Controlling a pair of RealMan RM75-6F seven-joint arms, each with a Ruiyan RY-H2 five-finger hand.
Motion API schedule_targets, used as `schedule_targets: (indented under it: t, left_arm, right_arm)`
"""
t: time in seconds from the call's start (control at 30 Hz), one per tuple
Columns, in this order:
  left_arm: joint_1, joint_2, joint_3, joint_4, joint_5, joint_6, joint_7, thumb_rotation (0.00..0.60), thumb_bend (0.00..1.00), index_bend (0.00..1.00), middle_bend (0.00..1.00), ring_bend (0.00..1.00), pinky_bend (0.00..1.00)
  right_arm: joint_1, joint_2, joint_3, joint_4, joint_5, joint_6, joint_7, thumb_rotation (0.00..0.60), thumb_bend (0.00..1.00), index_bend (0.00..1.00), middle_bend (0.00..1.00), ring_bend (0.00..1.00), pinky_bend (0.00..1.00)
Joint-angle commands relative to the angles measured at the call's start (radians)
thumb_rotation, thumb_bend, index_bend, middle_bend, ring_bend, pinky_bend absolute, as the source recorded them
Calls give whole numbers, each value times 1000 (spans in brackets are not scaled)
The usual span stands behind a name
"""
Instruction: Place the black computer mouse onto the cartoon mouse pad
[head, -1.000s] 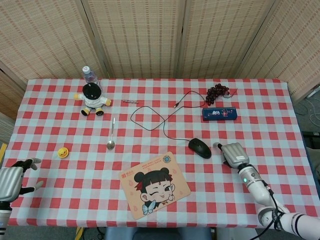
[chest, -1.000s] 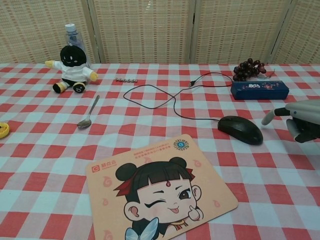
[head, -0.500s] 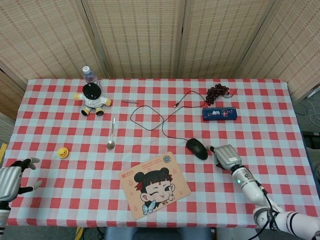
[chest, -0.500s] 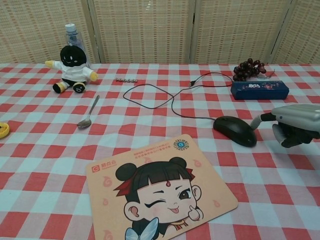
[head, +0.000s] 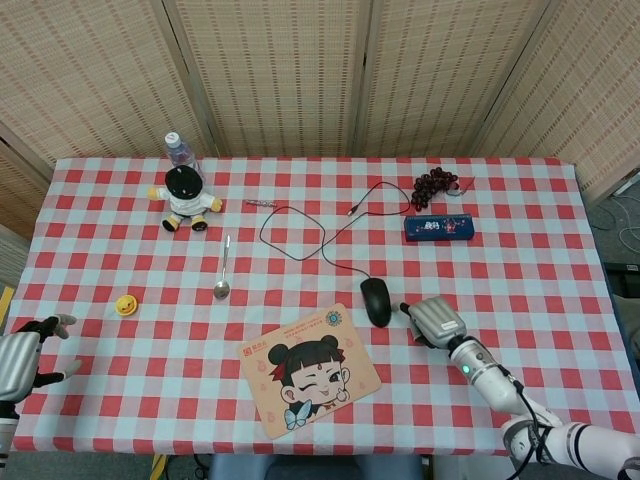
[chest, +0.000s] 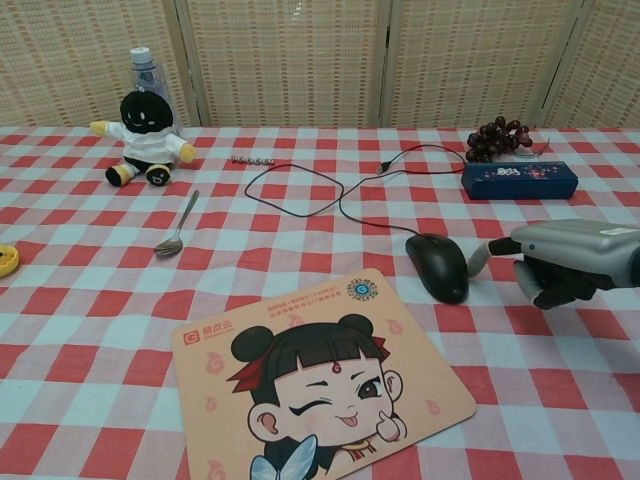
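The black computer mouse (head: 376, 300) (chest: 438, 266) lies on the checked cloth just right of the cartoon mouse pad's top right corner, its cable looping away toward the back. The cartoon mouse pad (head: 309, 368) (chest: 320, 382) shows a winking girl and lies at the front middle. My right hand (head: 433, 320) (chest: 560, 260) sits directly right of the mouse, one fingertip touching its side, the other fingers curled under the palm and holding nothing. My left hand (head: 22, 354) hovers at the table's front left edge, fingers apart and empty; the chest view does not show it.
A spoon (head: 222, 277) (chest: 178, 230), a plush doll (head: 184, 198) (chest: 143, 129) with a bottle (head: 178, 148) behind it, and a yellow toy (head: 125, 304) occupy the left half. Grapes (head: 435, 185) (chest: 497, 137) and a blue case (head: 439, 228) (chest: 519, 180) lie at the back right.
My right hand has slid left, pushing the mouse left toward the pad and turning it lengthwise. The cable loop shifted with it. The left hand drew slightly back.
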Motion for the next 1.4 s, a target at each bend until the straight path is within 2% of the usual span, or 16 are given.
schedule_targets:
  t: [0.03,0.33,0.53,0.6,0.73,0.77,0.83,0.87,1.17,1.3,1.4]
  left_arm:
    - [0,1,-1,0,-1,0,-1,600,90,418,472,406,640]
    - [1,4,-3,-1,-5,0,-4,600,89,418,472,407,640]
    - [2,6,-3,-1,-6,0,-8,600,89,418,472,406,640]
    - [2,6,-4,-2,-6,1,-8,600,90,418,472,406,640]
    - [2,7,-5,-3,-6,3,-6,600,90,418,472,406,640]
    - [2,7,-5,-3,-6,3,-5,600,90,418,472,406,640]
    - [2,7,-5,-3,-7,3,-5,600,90,418,472,406,640]
    - [3,7,-5,-3,-7,3,-6,600,90,418,472,407,640]
    - [6,11,-10,0,-15,7,-14,600,90,418,472,406,640]
    - [7,14,-12,1,-17,8,-21,600,89,418,472,406,640]
    - [9,16,-13,2,-18,10,-28,600,90,418,472,407,640]
  right_arm:
    - [5,-6,-4,-1,-13,0,10,600,1000,237,1000,1000,1000]
    - [14,-8,-18,-31,-67,20,31,600,1000,241,1000,1000,1000]
    - [14,47,-29,-95,-104,41,37,600,975,260,1000,1000,1000]
    - [17,72,-28,-123,-116,47,36,600,851,263,1000,1000,1000]
    - [37,121,-12,-176,-127,56,-13,600,321,263,1000,1000,1000]
    - [43,128,-7,-184,-122,54,-34,600,154,263,1000,993,1000]
    - [62,138,8,-194,-102,45,-90,600,28,263,1000,968,1000]
    - [74,141,17,-195,-82,35,-125,600,1,263,1000,945,1000]
    - [186,119,51,-171,116,-52,-389,600,0,240,905,848,1000]
    - [233,94,46,-153,183,-61,-489,600,0,230,900,845,1000]
    - [263,81,38,-144,227,-65,-545,600,0,183,898,845,1000]
